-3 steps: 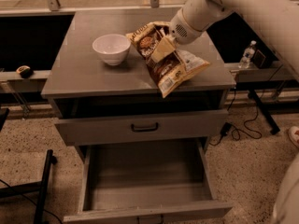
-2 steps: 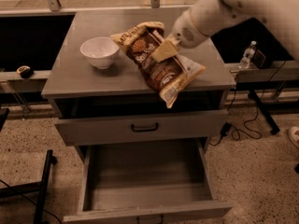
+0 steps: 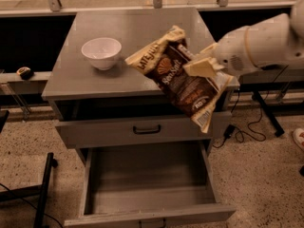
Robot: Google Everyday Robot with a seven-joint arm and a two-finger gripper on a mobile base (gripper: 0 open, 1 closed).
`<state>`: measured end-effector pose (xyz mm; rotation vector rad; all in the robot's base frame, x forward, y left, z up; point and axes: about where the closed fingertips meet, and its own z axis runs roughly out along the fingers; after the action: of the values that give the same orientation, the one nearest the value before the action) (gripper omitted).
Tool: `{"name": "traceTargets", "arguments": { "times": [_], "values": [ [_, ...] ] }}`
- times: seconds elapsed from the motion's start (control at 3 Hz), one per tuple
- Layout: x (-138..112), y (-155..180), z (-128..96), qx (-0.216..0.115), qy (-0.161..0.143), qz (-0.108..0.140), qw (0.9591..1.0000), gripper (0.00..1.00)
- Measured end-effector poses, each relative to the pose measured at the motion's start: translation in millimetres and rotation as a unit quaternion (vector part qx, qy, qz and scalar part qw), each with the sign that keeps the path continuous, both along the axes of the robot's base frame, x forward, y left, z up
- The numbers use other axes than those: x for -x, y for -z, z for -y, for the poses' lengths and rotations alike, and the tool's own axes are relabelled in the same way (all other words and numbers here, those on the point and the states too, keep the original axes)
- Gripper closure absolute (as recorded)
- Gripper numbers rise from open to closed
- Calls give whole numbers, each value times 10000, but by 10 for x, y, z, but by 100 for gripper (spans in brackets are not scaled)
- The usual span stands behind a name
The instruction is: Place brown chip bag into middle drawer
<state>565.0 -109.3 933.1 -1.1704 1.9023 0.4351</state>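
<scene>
The brown chip bag (image 3: 178,77) is a crinkly dark-brown bag with cream-yellow ends and white lettering. It hangs tilted in the air over the cabinet's front right edge. My gripper (image 3: 202,66) comes in from the right on a white arm and is shut on the bag's right side. The middle drawer (image 3: 147,213) is pulled out below, a wide grey tray with low walls, and nothing shows inside it. The bag's lower end hangs in front of the upper drawer's right end, above the open drawer.
A white bowl (image 3: 101,52) stands on the grey cabinet top (image 3: 133,27) at the left. The upper grey drawer (image 3: 137,129) with a black bar handle is closed. Black frame legs stand on the floor at left, cables at right.
The gripper has carried the bag forward off the cabinet top, out over the front edge above the open drawer. The bowl appears further left.
</scene>
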Motion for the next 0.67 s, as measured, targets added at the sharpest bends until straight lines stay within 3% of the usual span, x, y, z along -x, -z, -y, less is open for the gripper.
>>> {"name": "traceTargets", "arguments": {
  "times": [0.33,0.67],
  "values": [
    [388,175,268,350,-86,73,9993,100],
    [424,264,268,486,-142,52,9987,100]
  ]
}}
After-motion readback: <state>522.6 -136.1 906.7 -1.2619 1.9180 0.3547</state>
